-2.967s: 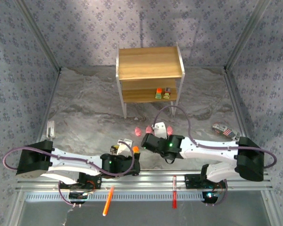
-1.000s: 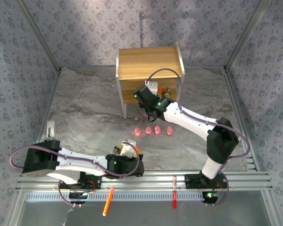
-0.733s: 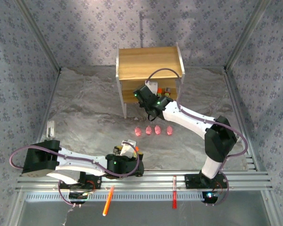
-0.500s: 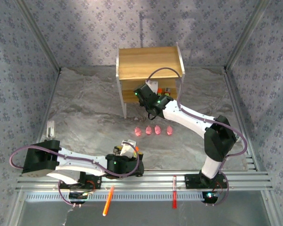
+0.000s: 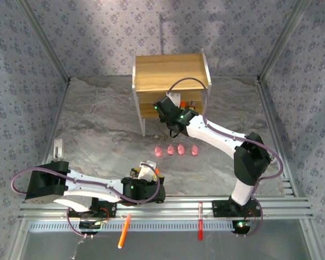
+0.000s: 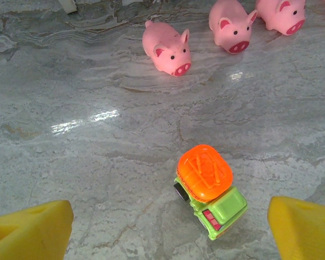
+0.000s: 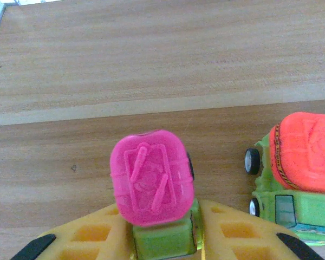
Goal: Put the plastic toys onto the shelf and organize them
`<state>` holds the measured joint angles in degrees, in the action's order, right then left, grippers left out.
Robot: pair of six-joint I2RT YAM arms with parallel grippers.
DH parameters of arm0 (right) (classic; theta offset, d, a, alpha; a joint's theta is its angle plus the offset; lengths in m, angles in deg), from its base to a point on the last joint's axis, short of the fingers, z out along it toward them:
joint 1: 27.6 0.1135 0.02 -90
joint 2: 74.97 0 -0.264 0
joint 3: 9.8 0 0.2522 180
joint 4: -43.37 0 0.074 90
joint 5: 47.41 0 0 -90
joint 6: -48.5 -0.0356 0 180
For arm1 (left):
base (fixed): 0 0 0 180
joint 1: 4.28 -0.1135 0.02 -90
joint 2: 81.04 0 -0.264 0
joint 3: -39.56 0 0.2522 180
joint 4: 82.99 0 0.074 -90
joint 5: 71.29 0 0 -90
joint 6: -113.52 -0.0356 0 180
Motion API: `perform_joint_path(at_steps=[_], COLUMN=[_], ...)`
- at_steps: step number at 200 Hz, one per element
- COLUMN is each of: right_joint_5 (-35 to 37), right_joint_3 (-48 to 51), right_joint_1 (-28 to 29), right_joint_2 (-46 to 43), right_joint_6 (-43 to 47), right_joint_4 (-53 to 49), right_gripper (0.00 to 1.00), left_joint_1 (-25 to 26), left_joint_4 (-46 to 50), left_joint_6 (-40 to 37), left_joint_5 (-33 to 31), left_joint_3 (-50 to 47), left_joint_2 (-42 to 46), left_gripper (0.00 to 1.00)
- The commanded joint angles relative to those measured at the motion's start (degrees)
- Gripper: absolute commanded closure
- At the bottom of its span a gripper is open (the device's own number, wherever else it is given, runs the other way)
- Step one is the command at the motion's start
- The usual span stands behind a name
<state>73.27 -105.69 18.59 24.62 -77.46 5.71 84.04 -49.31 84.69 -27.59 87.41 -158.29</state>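
Robot test cell in a lab, grey floral-patterned walls [image 5: 27, 81] boxing in a grey marble-look tabletop [image 5: 97, 119], silver aluminium corner struts [image 5: 43, 40], white-and-black robot arms [image 5: 222, 138] bolted to a slotted aluminium rail [image 5: 173, 205].

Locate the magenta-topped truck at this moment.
In the right wrist view, the magenta-topped truck is gripped by the right gripper over the shelf board, just left of the orange-topped truck.
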Motion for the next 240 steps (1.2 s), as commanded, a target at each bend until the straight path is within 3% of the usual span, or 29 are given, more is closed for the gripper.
perform_joint_path(at_steps=[1, 142, 240], right_joint_5=[0.88, 5.43, 5.96], right_joint_3=[0.34, 3.31, 2.68], right_joint_1=[-0.47, 1.11, 1.36], right_joint_2=[0.79, -0.60, -0.67], right_joint_6=[0.37, -2.72, -2.03], right_joint_4=[0.77, 1.43, 1.23], right_gripper=[0.68, 0.69, 0.60], left_joint_1=[0.64, 0.65, 0.66], left_joint_4=[1.84, 2.04, 2.18], left_joint_6=[1.33, 1.50, 1.50], left_joint_5=[-1.24, -1.24, -1.29], left_joint_3=[0.10, 0.19, 0.28], left_joint_2=[1.28, 1.36, 1.30], left_gripper=[0.08, 0.08, 0.08])
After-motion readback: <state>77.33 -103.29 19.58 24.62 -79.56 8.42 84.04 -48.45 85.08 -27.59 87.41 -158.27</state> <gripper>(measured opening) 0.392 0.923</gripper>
